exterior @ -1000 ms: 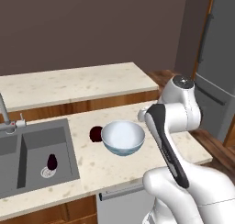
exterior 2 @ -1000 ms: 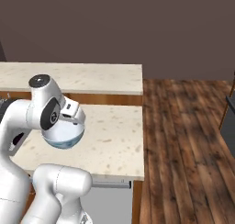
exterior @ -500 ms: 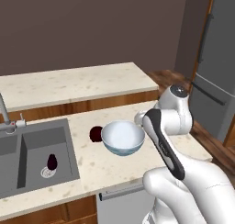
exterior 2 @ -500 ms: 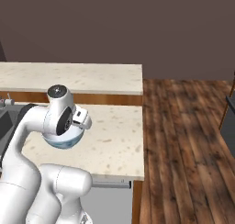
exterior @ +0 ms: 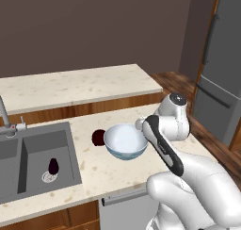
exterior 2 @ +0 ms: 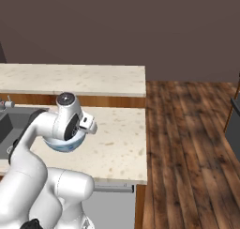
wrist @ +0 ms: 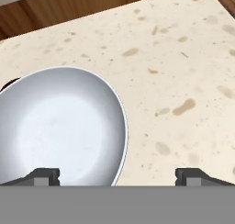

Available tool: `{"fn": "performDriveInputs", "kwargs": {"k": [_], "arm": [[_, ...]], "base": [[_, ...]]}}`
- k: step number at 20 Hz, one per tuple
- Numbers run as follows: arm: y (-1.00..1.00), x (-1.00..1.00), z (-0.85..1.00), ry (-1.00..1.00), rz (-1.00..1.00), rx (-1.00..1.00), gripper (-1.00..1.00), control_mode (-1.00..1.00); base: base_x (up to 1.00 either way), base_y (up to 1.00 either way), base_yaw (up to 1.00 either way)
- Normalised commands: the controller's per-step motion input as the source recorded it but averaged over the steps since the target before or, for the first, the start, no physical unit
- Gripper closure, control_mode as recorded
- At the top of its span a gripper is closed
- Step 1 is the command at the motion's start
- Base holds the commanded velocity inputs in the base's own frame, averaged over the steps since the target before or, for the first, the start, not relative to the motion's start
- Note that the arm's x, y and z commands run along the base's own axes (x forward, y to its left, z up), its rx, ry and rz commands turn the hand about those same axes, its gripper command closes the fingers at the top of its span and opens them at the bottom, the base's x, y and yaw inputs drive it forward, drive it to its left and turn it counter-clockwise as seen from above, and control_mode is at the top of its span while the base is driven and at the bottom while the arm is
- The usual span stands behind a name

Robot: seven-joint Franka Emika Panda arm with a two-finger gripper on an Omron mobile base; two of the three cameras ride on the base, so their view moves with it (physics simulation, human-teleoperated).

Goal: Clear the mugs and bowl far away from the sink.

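My gripper [wrist: 117, 175] hangs with its fingers wide apart over the bowl's [exterior: 124, 141] right rim, holding nothing. The bowl stands mid-counter [exterior: 108, 172], one dark mug [exterior: 98, 137] touching its sink-side edge, another mug [exterior: 53, 166] in the sink [exterior: 28, 144]. I judge nothing cleared yet.

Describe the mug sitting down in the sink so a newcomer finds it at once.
Start at the dark grey sink at the counter's left end. In its right-hand basin, a small dark maroon mug stands by the round drain. Unlike the other dark mug, up on the counter beside the pale bowl, it sits inside the basin.
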Motion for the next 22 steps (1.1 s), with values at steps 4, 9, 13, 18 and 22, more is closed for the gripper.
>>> {"fn": "performDriveInputs", "kwargs": {"k": [4, 9, 13, 18, 22], "arm": [[0.0, 0.26, -0.25, 0.01, 0.0, 0.0, -1.0, -1.0], [0.0, 0.16, -0.25, 0.0, 0.0, 0.0, -1.0, -1.0], [0.0, 0.16, -0.25, 0.01, 0.0, 0.0, -1.0, -1.0], [0.0, 0.16, -0.24, 0.01, 0.0, 0.0, -1.0, -1.0], [0.0, 0.16, -0.28, 0.02, 0.0, 0.0, -1.0, -1.0]], "base": [[0.0, 0.0, 0.0], [0.0, 0.0, 0.0], [0.0, 0.0, 0.0], [0.0, 0.0, 0.0], [0.0, 0.0, 0.0]]}}
